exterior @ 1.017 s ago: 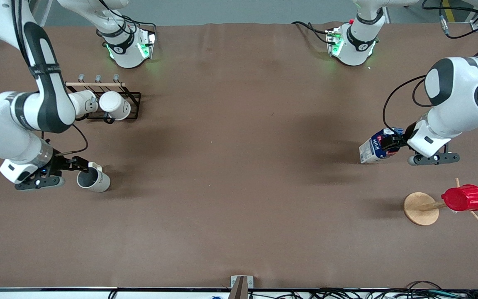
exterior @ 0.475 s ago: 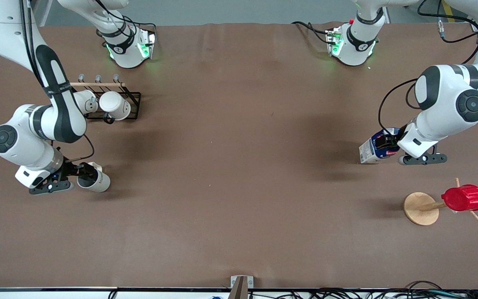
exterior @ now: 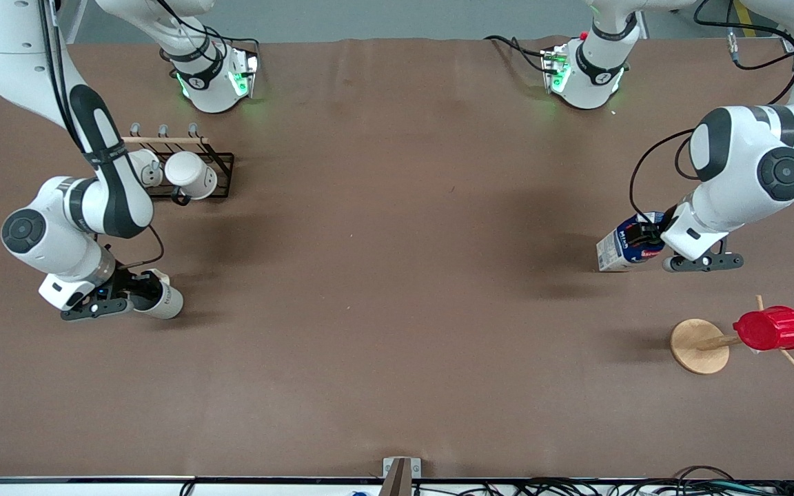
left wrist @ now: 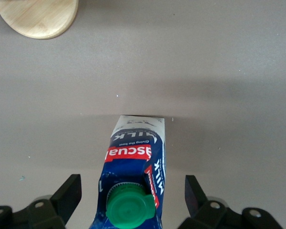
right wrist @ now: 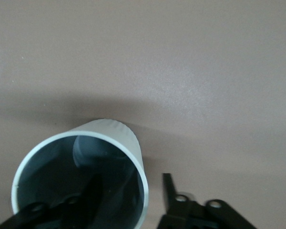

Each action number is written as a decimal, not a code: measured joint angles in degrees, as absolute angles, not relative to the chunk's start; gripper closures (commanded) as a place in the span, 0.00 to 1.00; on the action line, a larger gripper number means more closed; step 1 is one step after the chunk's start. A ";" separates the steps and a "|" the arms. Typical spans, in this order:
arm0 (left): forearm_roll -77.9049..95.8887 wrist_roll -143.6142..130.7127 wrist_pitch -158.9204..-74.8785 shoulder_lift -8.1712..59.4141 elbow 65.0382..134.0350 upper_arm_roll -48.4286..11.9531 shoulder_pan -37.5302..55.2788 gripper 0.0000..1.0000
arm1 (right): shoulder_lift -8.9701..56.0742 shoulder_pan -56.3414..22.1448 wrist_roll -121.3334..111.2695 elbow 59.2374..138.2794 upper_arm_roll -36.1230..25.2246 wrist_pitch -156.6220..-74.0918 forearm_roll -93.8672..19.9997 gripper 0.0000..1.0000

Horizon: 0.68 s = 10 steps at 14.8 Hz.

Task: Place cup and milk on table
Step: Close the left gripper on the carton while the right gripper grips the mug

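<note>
My front camera looks down from high up at the whole table (exterior: 397,310). My two wrist cameras look down, close above the milk (left wrist: 133,162) and the cup (right wrist: 81,176), which the front camera sees too.

Brown table (exterior: 397,310) carries milk (exterior: 619,246); cup (exterior: 165,302); black mug rack (exterior: 221,172); wooden stand (exterior: 699,346)

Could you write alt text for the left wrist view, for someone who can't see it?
Looking down from the wrist, the milk carton, green cap uppermost, stands on the brown table between the open fingers of the left end effector, neither finger touching it. Part of a round wooden base shows at the picture's edge.
</note>
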<state>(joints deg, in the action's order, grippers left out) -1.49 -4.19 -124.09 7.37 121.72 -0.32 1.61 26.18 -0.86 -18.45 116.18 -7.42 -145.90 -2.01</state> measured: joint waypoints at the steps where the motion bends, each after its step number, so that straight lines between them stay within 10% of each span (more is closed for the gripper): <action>1: -1.50 -4.19 -124.09 7.28 121.73 -0.32 1.58 0.16 | 26.16 -0.86 -18.45 116.13 -7.42 -145.96 -2.01 1.00; 10: -1.50 -4.19 -124.09 6.78 122.54 -0.32 1.57 0.23 | 24.48 -2.34 -10.83 108.52 -5.98 -130.94 -2.03 1.00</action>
<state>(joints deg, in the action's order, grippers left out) -1.50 -4.19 -124.09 6.78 122.54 -0.32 1.57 24.48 -2.34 -10.83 108.52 -5.98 -130.94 -2.03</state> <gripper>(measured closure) 0.185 0.960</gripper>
